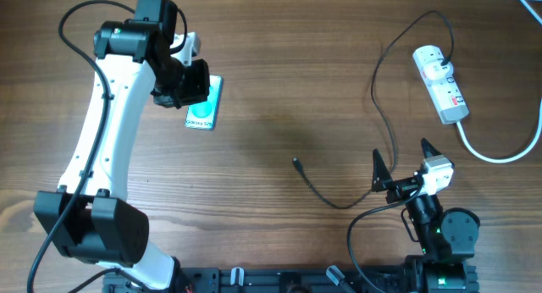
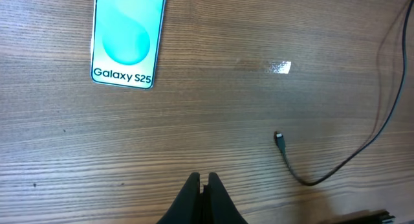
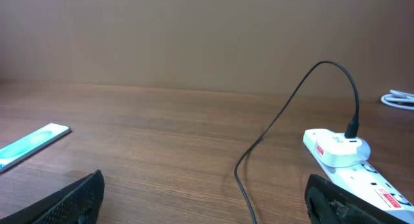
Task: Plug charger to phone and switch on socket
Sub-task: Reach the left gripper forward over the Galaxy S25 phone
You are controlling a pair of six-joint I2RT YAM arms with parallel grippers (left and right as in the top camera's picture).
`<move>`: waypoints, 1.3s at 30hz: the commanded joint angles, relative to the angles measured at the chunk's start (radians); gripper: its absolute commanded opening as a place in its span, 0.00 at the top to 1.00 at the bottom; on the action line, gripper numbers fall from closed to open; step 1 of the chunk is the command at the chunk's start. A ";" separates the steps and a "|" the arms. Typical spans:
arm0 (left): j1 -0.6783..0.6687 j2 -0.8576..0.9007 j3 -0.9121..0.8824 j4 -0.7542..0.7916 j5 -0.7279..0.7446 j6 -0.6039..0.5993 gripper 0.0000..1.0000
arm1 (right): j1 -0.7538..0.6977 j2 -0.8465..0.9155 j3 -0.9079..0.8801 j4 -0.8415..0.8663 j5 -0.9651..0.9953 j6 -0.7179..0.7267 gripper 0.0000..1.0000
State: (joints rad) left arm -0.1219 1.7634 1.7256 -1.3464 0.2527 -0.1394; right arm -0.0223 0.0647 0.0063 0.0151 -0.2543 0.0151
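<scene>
The left gripper (image 2: 203, 179) appears at the lower edge of the left wrist view with its black fingers pressed together, closed on nothing. The small rectangular smartphone with the teal-blue screen and "Galaxy S25" lettering (image 2: 126, 36) lies flat on the brown wood-grain table (image 1: 279, 90), beyond and left of those fingertips and clear of them. In the overhead view, the left arm's wrist covers the phone's upper left part. The thin black charger cable (image 2: 309, 182) has its small connector tip (image 2: 279, 137) loose on the table, right of the phone and well apart from it. Its white plug head (image 3: 336, 148) sits in the white elongated power strip (image 1: 440, 85), far right of the phone. A thick white cord (image 1: 500, 157) leaves the strip. The right gripper (image 1: 400, 157), far right of the phone and near the base, stands with jaws wide apart, holding nothing.
</scene>
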 commanded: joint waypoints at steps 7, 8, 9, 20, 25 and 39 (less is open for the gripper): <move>0.006 0.008 0.006 0.030 -0.014 -0.006 0.96 | 0.003 -0.002 -0.001 0.005 -0.002 0.013 0.00; 0.006 0.011 0.006 0.030 -0.023 -0.015 0.96 | 0.003 -0.002 -0.001 0.005 -0.002 0.012 0.00; 0.006 0.017 0.006 0.030 -0.045 -0.039 0.95 | 0.003 -0.002 -0.001 0.005 -0.002 0.012 0.00; 0.006 0.124 0.006 0.034 -0.151 -0.142 0.00 | 0.003 -0.002 -0.001 0.005 -0.002 0.012 0.00; 0.006 0.179 0.006 0.060 -0.169 -0.143 0.00 | 0.003 -0.002 -0.001 0.005 -0.002 0.013 0.00; 0.006 0.316 0.005 0.146 -0.185 -0.142 0.00 | 0.003 -0.002 -0.001 0.005 -0.002 0.012 0.00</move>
State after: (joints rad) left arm -0.1219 2.0544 1.7256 -1.2186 0.0933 -0.2760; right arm -0.0223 0.0647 0.0063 0.0151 -0.2543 0.0154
